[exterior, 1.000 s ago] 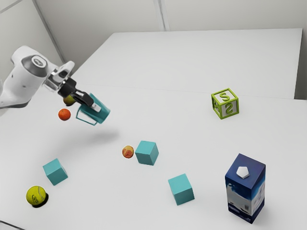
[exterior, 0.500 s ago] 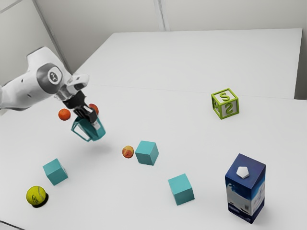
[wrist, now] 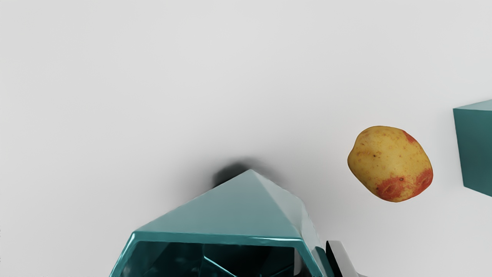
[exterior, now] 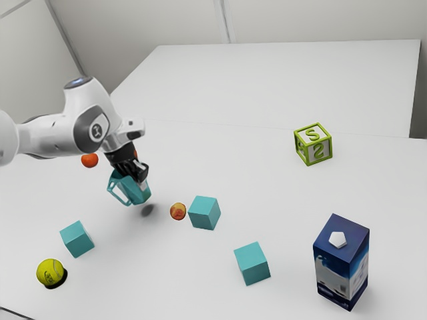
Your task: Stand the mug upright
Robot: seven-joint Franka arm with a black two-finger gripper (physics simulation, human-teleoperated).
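The teal mug (exterior: 139, 193) hangs tilted just above the table, its handle toward the exterior view's left and its shadow close beneath. My gripper (exterior: 139, 176) points down at the mug's rim and is shut on its wall. In the wrist view the faceted mug (wrist: 226, 211) turns its open mouth toward my hand. There the gripper (wrist: 313, 261) has one finger outside the wall, and a pale sliver of the other appears inside the mouth. The mug's lower end is partly hidden by its own side in that view.
A potato (exterior: 178, 211) and a teal cube (exterior: 204, 213) lie close by on the exterior view's right. Elsewhere are two more teal cubes (exterior: 252, 263), a tennis ball (exterior: 50, 272), an orange (exterior: 89, 161), a blue carton (exterior: 341, 260) and a letter block (exterior: 313, 144).
My hand has swung to point more steeply down and carried the mug lower, nearer the table and the potato. The mug has turned from a strong lean to a smaller one.
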